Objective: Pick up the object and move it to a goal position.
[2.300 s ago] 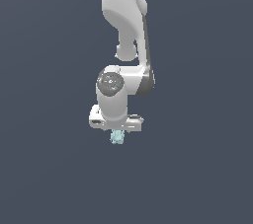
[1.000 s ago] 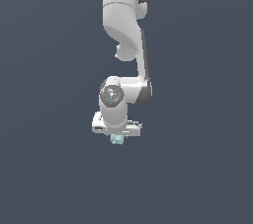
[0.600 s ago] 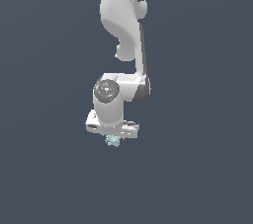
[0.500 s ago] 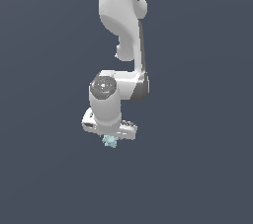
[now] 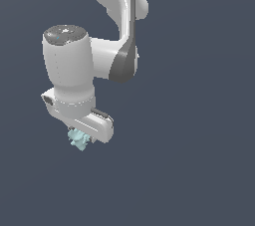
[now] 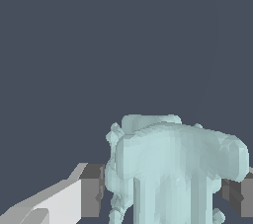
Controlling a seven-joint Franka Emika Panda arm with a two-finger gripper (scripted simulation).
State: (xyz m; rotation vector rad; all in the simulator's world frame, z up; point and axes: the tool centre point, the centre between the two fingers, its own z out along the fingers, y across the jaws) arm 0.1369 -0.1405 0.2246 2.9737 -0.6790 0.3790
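Note:
The object (image 5: 78, 139) is a small pale cyan lumpy block hanging just under the white gripper (image 5: 80, 138) in the exterior view. In the wrist view the object (image 6: 173, 168) fills the space between the two fingers (image 6: 90, 191), whose dark pads press on either side of it. The gripper is shut on the object and holds it up in the air. The fingertips are hidden behind the hand in the exterior view.
The white arm (image 5: 119, 16) comes down from the top of the exterior view to the wrist (image 5: 67, 65). Around it there is only a plain dark blue-grey background.
The arm has swung toward the exterior view's left and looms larger, carrying the object with it. The grip on the object is unchanged.

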